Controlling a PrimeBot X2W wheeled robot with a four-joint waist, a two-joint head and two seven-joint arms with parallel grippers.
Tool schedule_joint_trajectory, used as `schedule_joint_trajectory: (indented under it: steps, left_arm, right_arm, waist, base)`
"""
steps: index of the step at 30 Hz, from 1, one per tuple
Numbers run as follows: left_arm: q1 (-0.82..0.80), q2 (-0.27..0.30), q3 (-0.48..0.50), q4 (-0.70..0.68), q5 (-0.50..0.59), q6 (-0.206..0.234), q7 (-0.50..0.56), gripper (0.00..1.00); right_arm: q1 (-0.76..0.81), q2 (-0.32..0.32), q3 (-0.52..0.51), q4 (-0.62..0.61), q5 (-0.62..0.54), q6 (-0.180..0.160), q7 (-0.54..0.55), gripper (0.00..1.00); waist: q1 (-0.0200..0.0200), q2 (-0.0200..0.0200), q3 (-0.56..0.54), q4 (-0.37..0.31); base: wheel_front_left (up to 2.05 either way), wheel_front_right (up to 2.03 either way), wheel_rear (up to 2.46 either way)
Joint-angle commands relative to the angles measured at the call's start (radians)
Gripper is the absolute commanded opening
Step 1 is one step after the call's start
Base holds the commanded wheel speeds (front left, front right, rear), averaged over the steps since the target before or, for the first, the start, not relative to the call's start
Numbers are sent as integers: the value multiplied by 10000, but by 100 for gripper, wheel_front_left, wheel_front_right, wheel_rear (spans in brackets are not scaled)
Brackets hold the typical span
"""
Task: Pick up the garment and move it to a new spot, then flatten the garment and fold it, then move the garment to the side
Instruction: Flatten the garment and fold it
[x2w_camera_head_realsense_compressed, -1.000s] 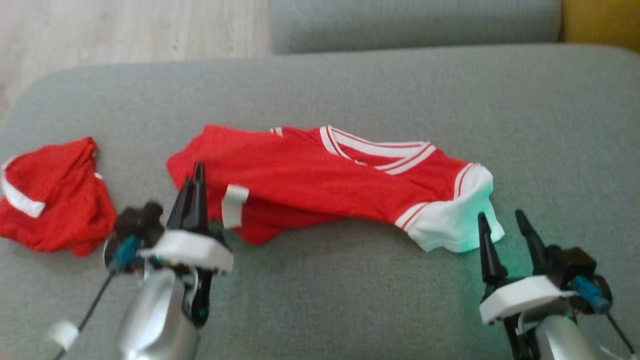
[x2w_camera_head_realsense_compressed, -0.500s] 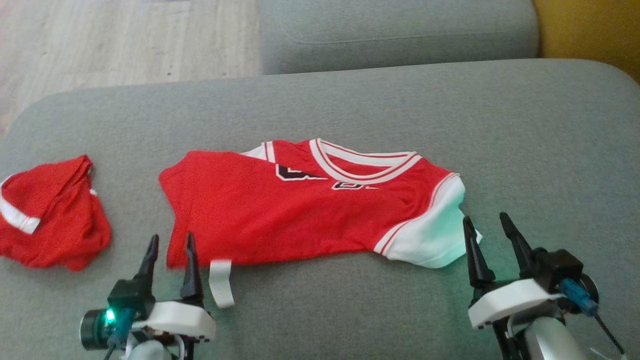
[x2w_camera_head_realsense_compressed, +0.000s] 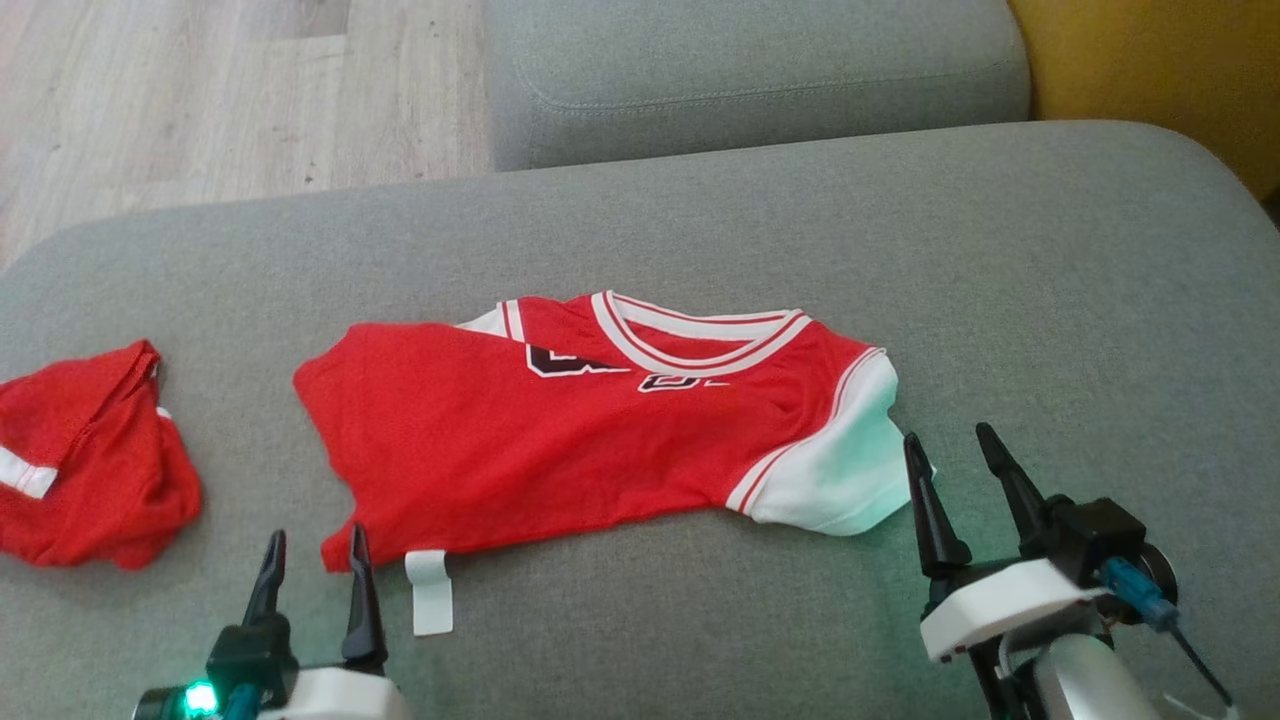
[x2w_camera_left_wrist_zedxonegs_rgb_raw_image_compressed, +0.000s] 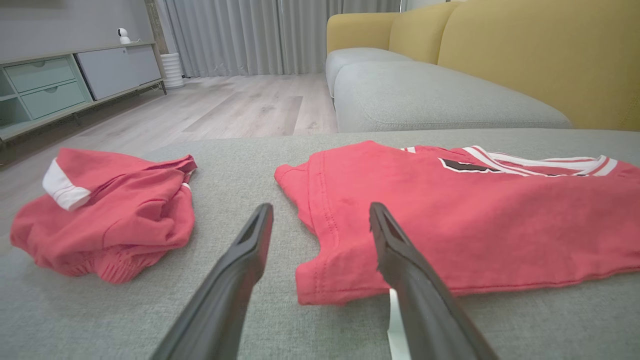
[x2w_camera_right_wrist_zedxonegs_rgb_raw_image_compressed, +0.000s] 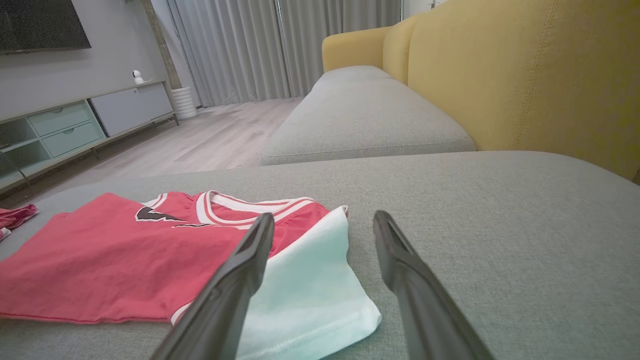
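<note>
Head view, garment: we see the red jersey (x2w_camera_head_realsense_compressed: 560, 440) lying spread out on the grey seat cushion (x2w_camera_head_realsense_compressed: 700, 220), with its collar on the far side and its white sleeve (x2w_camera_head_realsense_compressed: 840, 480) towards our right.
Head view, left gripper: our left gripper (x2w_camera_head_realsense_compressed: 317, 532) sits just in front of the jersey's near left corner, its fingers apart with nothing between them.
Head view, white tag: a white tag (x2w_camera_head_realsense_compressed: 430, 590) sticks out from the hem, flat on the cushion just to the right of that gripper.
Head view, right gripper: our right gripper (x2w_camera_head_realsense_compressed: 945, 432) stands at the white sleeve's right edge, fingers spread and gripping nothing. We cannot tell whether a finger touches the cloth.
Head view, second garment: a crumpled red garment (x2w_camera_head_realsense_compressed: 85, 470) lies at the cushion's left end, apart from the jersey.
Left wrist view, fingers: we look along both dark fingers, held wide. The jersey's hem corner shows in the gap, and the crumpled garment lies off to the left.
Left wrist view, tag: our right-hand finger hides part of the white tag.
Right wrist view, fingers: both fingers are parted, and the white sleeve lies on the cushion between and beyond them.
Right wrist view, backdrop: a yellow backrest (x2w_camera_right_wrist_zedxonegs_rgb_raw_image_compressed: 525, 75) rises beside the cushion.
</note>
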Motion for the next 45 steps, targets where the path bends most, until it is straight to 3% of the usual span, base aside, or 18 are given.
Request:
schedule_joint_trajectory:
  steps: [1,16,21,29,34,41,45]
  left_arm:
    - [-223,89,358,-281,3,71,-53,100]
    - [-1016,83,98,1008,-3020,-1263,-53,100]
    - [-1324,82,-55,1357,-3813,-1387,-53,100]
    - [-1635,102,-1385,1966,-5681,-1410,-53,100]
    - [-1628,139,-1580,1964,-6627,-1411,-53,100]
    - [-1690,241,-1991,1307,-7692,-1412,-53,100]
    - [-1701,312,-1742,861,-7993,-1412,-53,100]
  right_arm:
    - [-257,-26,233,-262,33,2,-66,100]
    - [-377,-26,254,-6,26,2,-67,100]
    - [-445,-26,211,49,-3,2,-67,100]
    - [-510,-26,268,129,64,2,-67,100]
    - [-529,-26,277,164,97,2,-67,100]
    - [-603,-26,314,143,177,2,-67,100]
    - [-621,-26,321,125,221,2,-67,100]
  waist:
    - [1,0,3,14]
    - [1,0,742,142]
    - [1,0,906,123]
    - [1,0,1096,90]
    - [1,0,1119,73]
    - [1,0,1245,32]
    - [1,0,1315,3]
  base:
    - [0,0,0]
    - [0,0,0]
    - [0,0,0]
    - [0,0,0]
    - [0,0,0]
    - [0,0,0]
    - [0,0,0]
